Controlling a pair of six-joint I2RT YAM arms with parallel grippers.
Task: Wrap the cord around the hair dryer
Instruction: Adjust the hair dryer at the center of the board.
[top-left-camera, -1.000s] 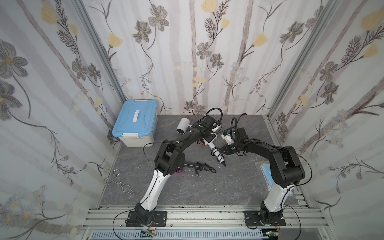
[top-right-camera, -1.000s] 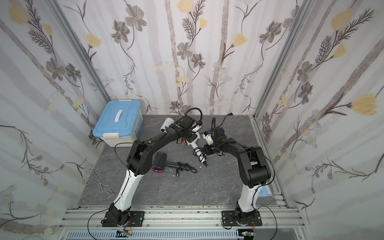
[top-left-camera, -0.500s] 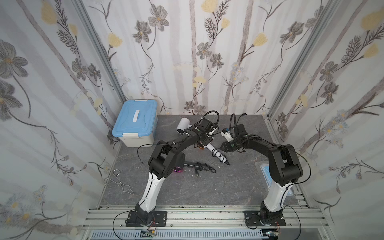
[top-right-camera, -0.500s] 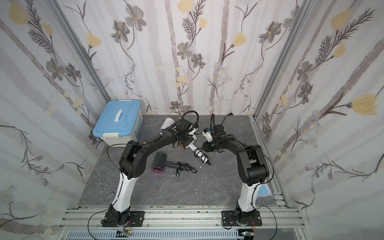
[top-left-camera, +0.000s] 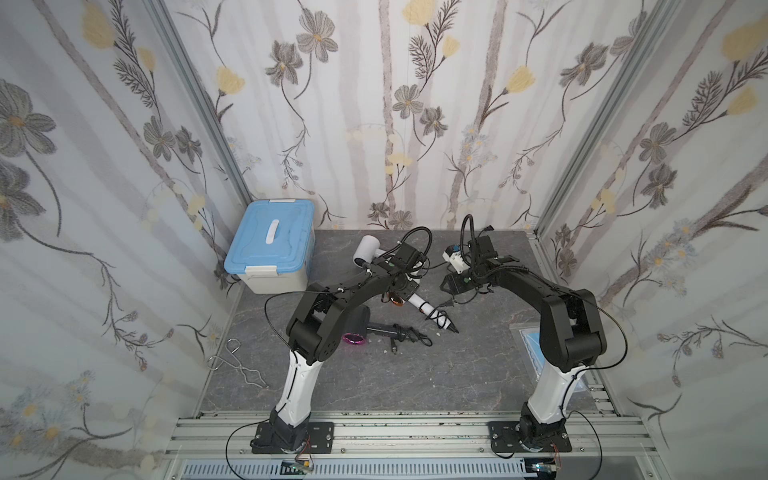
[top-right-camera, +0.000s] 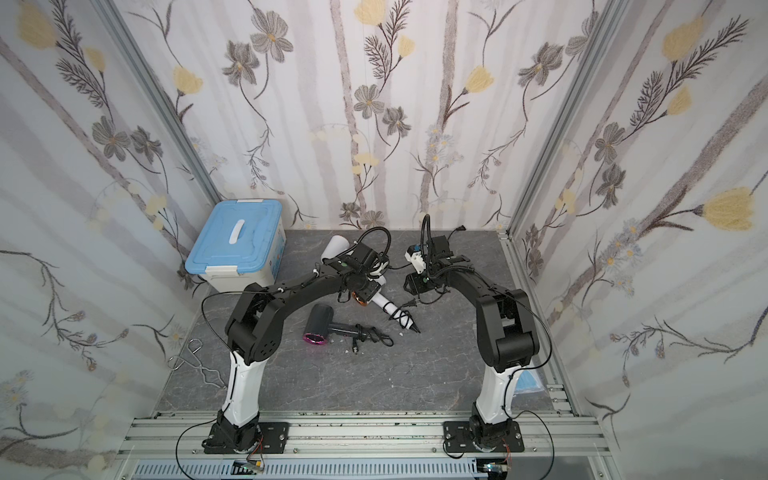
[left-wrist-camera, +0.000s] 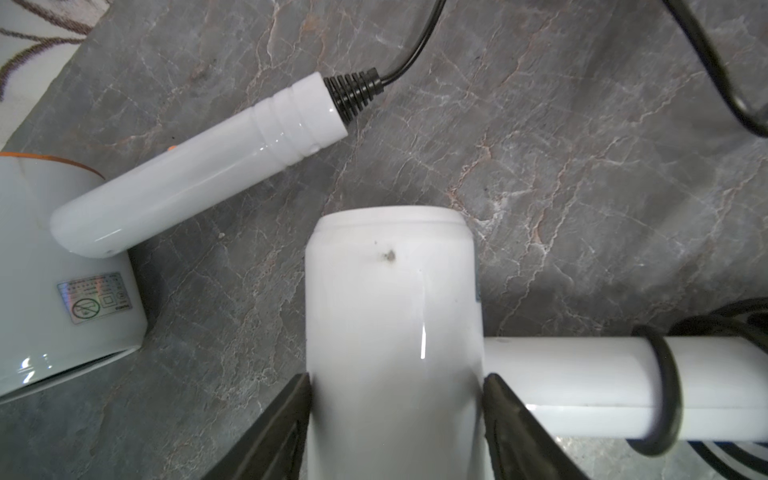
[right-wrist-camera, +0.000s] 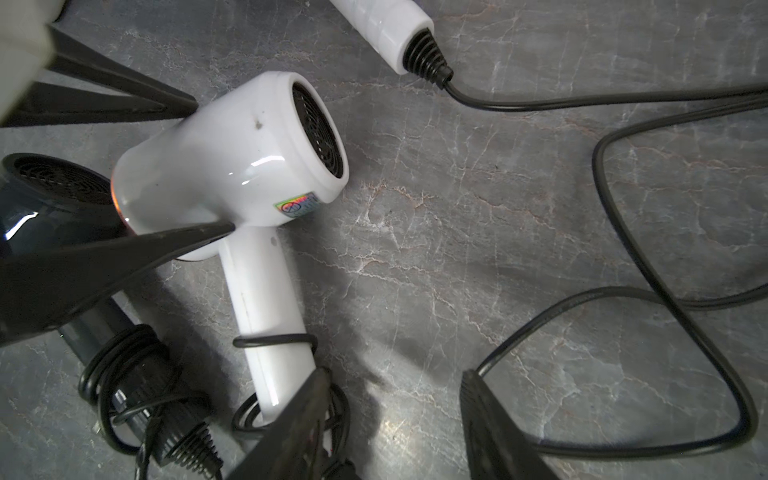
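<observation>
Grey marble table (top-left-camera: 415, 374), white dryer (right-wrist-camera: 232, 162) flat at centre, slightly far, cord (right-wrist-camera: 274, 341) looped on its handle (right-wrist-camera: 266, 291); left gripper (left-wrist-camera: 397, 376) straddles the barrel (left-wrist-camera: 390, 311), gripping or not can't tell, right gripper (right-wrist-camera: 395, 371) spread empty; shell likely light, slick, rigid, cord floppy, hold barrel.

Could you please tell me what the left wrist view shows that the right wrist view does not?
Only the left wrist view: the barrel of the second white dryer, with a grey label.
Only the right wrist view: the dark hair dryer with cord wound round its handle, the open right gripper, and loose cord on the table.
Both: the white hair dryer flanked by the left gripper, one cord turn round its handle, and the second white dryer's handle end.
</observation>
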